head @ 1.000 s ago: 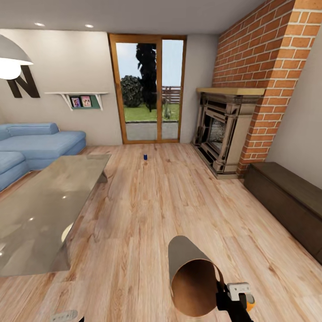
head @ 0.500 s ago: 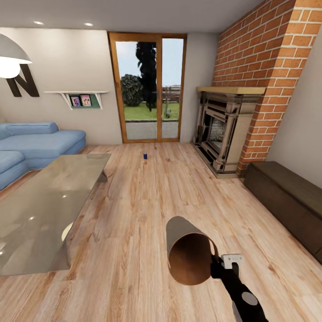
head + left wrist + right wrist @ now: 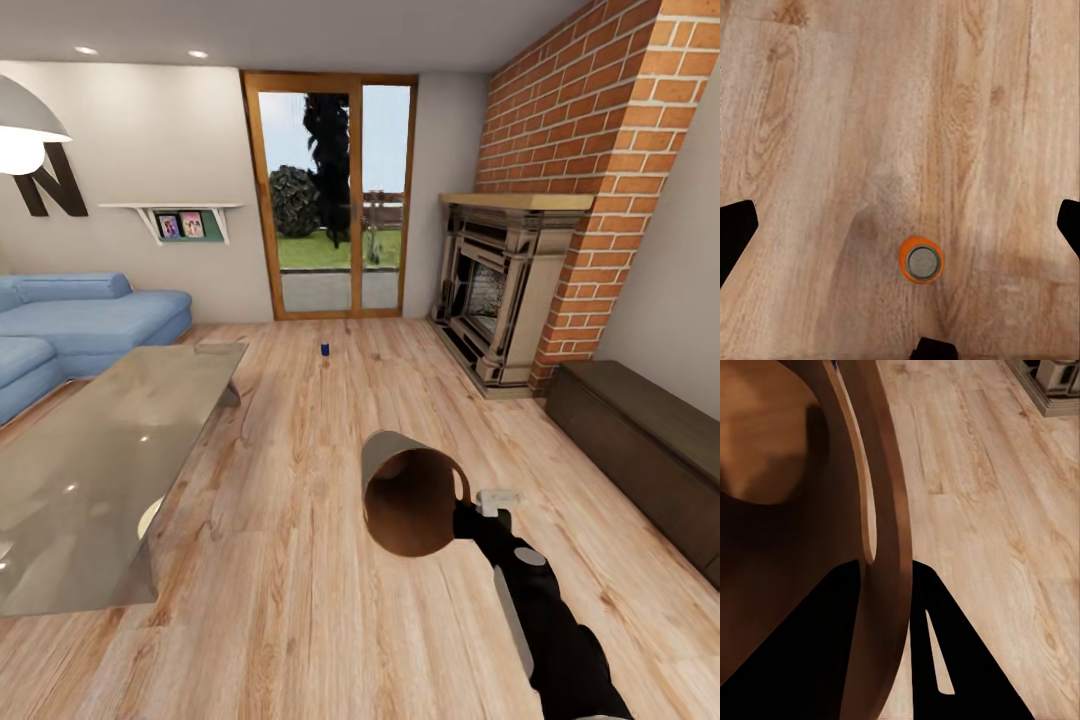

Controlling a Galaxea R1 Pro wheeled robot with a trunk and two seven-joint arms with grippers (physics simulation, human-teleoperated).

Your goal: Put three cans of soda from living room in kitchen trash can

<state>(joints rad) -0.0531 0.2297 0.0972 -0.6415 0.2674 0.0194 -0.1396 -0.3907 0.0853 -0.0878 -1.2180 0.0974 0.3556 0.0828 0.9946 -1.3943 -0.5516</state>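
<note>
Across the living room floor (image 3: 300,560), the right gripper (image 3: 462,510), clamped on the trash can's (image 3: 410,500) rim, has carried it forward toward the blue can (image 3: 325,349). Left gripper's opening: cannot tell; an orange can (image 3: 922,260) stands below it.

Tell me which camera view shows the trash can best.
The head view: the trash can shows whole, tilted on its side above the floor, open mouth toward the camera, held at its rim by the right gripper. The right wrist view gives a close slice of rim between the fingers.
</note>
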